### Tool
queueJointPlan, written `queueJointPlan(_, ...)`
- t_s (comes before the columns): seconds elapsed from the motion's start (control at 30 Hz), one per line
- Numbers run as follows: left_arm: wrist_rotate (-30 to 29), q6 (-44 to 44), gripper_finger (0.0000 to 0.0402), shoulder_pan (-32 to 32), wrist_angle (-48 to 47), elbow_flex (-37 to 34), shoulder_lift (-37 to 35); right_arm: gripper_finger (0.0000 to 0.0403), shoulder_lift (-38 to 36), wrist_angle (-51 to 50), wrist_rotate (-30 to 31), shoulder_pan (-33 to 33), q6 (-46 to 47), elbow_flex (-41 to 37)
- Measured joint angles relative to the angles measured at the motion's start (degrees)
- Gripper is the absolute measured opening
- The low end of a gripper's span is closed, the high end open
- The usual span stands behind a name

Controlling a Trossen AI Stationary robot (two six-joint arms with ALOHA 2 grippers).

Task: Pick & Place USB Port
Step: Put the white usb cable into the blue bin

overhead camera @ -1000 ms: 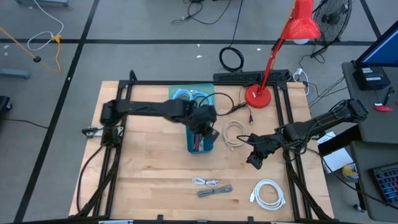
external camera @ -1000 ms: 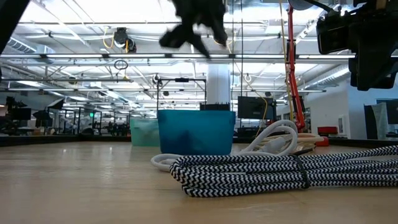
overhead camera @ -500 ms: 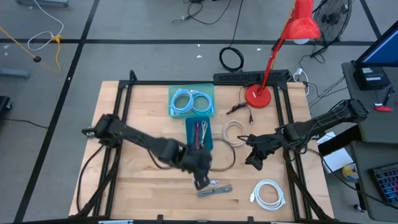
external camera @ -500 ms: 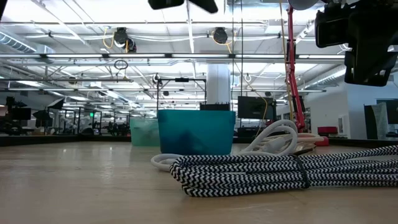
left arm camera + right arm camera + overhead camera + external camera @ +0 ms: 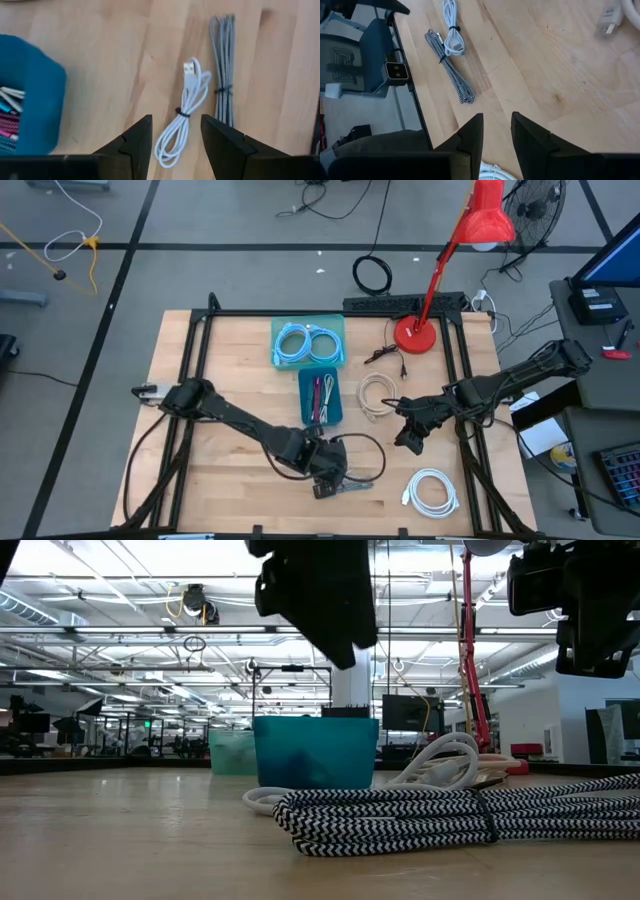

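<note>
Since the earlier frame, left fingers (image 5: 172, 145) have travelled from above the teal bin (image 5: 322, 398) to the desk's (image 5: 230, 390) near edge; they stand spread and empty over the small white USB cable (image 5: 182, 117), which lies flat beside the grey braided cable (image 5: 223, 75). Right fingers (image 5: 496, 132) hover slightly parted, holding nothing, near the desk's right side.

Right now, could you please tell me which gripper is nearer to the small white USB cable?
Left. The left gripper hovers directly over the small white USB cable; the right gripper waits off to the side.
</note>
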Motion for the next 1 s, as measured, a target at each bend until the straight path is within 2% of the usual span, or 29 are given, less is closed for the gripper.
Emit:
queueJointPlan(0.27,1.7,7.6,0.0170,-0.7,0.8,0.0,0.5,0.0090,0.0,0.0,0.0,0.0,0.0,0.0)
queueJointPlan(0.47,3.2,7.7,0.0170,0.3,3.8,0.0,1.3,0.0090,0.0,0.0,0.2,0.0,0.0,0.0)
queueJointPlan(1.0,6.2,6.1,0.0170,0.5,2.8,0.0,6.3,0.0090,0.0,2.0,0.1,0.1,0.6,0.0)
